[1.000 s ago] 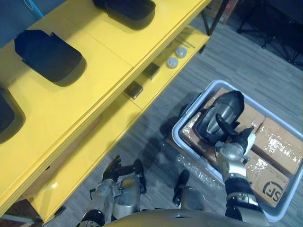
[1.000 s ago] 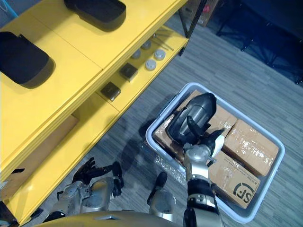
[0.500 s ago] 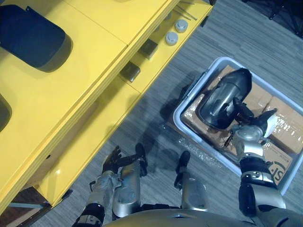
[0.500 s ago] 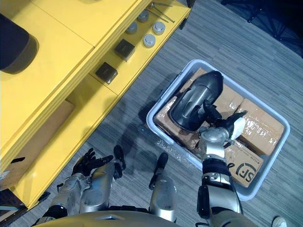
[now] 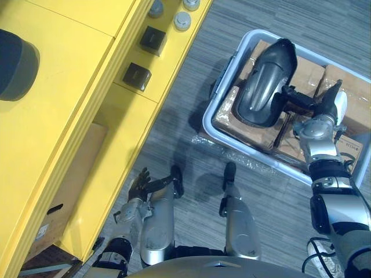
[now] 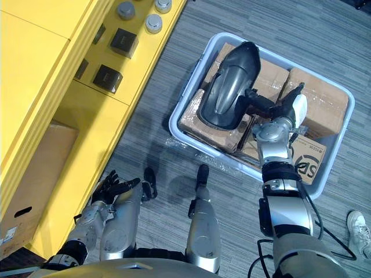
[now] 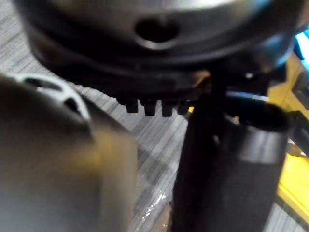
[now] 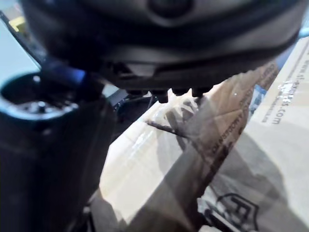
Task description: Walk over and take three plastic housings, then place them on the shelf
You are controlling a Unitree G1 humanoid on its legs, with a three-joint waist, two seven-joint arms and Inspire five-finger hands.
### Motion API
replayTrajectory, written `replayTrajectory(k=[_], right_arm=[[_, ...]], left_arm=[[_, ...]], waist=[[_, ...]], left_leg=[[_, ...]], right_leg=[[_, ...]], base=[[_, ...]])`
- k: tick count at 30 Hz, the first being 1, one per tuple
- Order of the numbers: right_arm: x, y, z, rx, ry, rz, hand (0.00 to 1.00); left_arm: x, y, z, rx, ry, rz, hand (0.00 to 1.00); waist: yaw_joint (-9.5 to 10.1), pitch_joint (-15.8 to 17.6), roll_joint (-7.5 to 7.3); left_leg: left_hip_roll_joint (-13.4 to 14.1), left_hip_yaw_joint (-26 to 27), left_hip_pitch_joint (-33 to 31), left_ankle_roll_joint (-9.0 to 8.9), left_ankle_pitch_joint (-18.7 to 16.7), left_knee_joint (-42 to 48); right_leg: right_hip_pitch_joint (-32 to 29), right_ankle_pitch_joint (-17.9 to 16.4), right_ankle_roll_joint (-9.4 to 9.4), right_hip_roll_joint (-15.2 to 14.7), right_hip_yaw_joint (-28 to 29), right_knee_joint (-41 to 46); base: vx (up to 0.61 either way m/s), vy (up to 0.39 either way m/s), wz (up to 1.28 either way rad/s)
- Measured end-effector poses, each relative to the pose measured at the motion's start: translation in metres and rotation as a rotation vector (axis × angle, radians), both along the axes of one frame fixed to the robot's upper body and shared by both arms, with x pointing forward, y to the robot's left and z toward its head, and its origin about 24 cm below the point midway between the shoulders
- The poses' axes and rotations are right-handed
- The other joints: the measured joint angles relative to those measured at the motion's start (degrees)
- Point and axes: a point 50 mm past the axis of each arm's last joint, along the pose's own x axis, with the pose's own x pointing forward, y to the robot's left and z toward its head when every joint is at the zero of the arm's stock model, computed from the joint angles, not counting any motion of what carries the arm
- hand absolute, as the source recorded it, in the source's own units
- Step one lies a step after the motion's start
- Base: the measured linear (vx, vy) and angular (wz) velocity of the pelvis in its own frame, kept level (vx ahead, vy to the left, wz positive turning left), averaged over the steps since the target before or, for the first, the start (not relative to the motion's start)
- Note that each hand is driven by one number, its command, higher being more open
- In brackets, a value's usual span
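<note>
Over on the left, the yellow shelf (image 5: 69,104) already has at least three dark shells (image 5: 14,63) sitting on its top board. Down low near the shelf's foot, the left hand (image 5: 139,184) hangs with relaxed, spread fingers and nothing in it.

Moving right, the grey bin (image 5: 223,81) sits on the floor, packed with taped cardboard boxes (image 5: 348,87). The plastic housing (image 5: 264,81) lies on top of those boxes, at the end of the bin nearer the shelf. The right hand (image 5: 313,110) is up against the housing's right edge, but I honestly can't tell whether it has a real hold or is just resting there.

As for handling, my guess is it's a stiff, hollow moulded shell, so light for its bulk. It looks glossy though, so probably slippery on the curved back. I'd grab it at the rim rather than palming the smooth dome. It's long too, so holding near the middle should keep it from tipping on the walk over.
</note>
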Motion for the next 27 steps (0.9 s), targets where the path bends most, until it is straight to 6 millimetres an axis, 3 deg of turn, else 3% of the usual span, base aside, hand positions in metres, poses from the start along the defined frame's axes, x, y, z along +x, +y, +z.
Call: replayTrajectory(k=[3,7,12,21,27], right_arm=[[0.003,-0.004,0.012,-0.05,0.006,0.014,0.0],[0.001,-0.024,0.04,-0.151,0.014,-0.016,0.0],[0.002,-0.027,0.048,-0.203,0.041,-0.017,0.0],[-0.001,-0.025,0.036,-0.284,0.113,0.026,0.0],[-0.027,-0.019,0.013,-0.371,0.073,0.087,0.0]], left_arm=[[0.001,0.0,-0.001,-0.013,0.005,0.027,1.0],[-0.001,0.0,-0.003,-0.036,0.005,0.065,1.0],[0.0,-0.006,-0.002,-0.051,-0.011,0.061,1.0],[-0.002,-0.013,-0.002,-0.055,-0.02,0.011,1.0],[-0.006,-0.014,0.003,0.007,-0.06,-0.043,1.0]], waist=[[0.28,0.18,0.41],[0.48,0.6,1.31],[0.69,0.71,2.43],[0.05,0.69,3.29],[-1.21,0.66,2.96]], left_leg=[[-0.02,-0.05,-0.9,-0.59,-0.37,0.15],[-0.17,-0.3,-1.03,-0.36,-0.13,0.06],[-1.21,-3.5,-1.02,0.07,0.26,-0.51],[-2.06,-4.99,1.84,-0.36,1.98,-4.23],[-2.68,-5.22,5.77,-1.15,3.19,-8.31]], right_leg=[[-0.93,0.31,-0.17,-0.03,0.09,-0.01],[-0.92,0.45,-0.22,-0.02,-0.08,-0.44],[-0.11,0.98,0.26,0.24,-0.21,-1.37],[1.83,0.6,-0.63,0.2,-1.22,-1.82],[4.24,-0.12,-1.57,0.04,-1.59,-2.03]], base=[[-0.11,-0.038,-0.04],[-0.05,-0.043,0.0],[0.01,-0.047,-0.01],[-0.01,-0.047,0.06],[-0.01,-0.032,0.03]])
